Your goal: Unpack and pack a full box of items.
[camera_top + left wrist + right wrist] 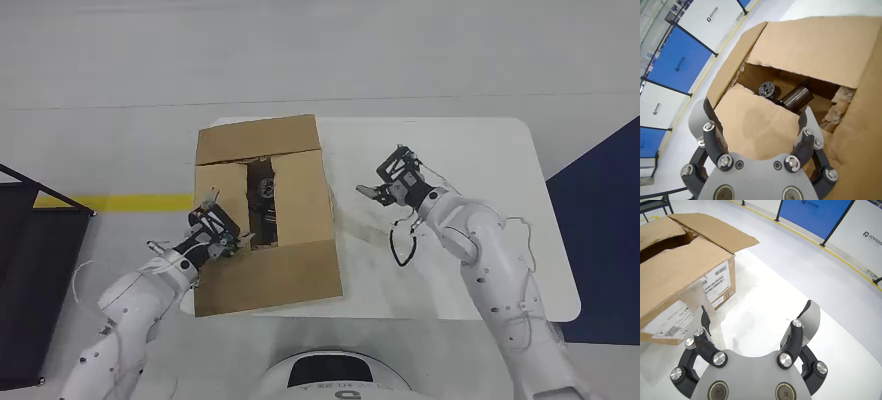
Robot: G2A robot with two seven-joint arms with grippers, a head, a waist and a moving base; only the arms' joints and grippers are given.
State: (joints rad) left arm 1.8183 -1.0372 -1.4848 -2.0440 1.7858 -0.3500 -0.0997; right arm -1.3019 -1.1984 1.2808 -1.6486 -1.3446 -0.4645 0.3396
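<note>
"Opening the box is the step in hand, I take it. How is it done well?"

"Probably so. The box stands on the table, on the left arm's side, with two outer flaps folded outward. The left gripper is released, its fingers spread to either side of a torn inner flap. Below lie a dark cylinder, a grey round part and crumpled paper padding. Pinch the flap near its free edge and fold it slowly outward about its crease, as the ragged edge may tear. The box may also slide unless braced. The right gripper, likewise released, hangs above bare table beside the box and could steady that wall."

"Any writing?"

"White shipping labels with barcodes and fine print on the box's side wall, too small to read. Panels in the room behind carry a logo, not transcribed here."
</note>
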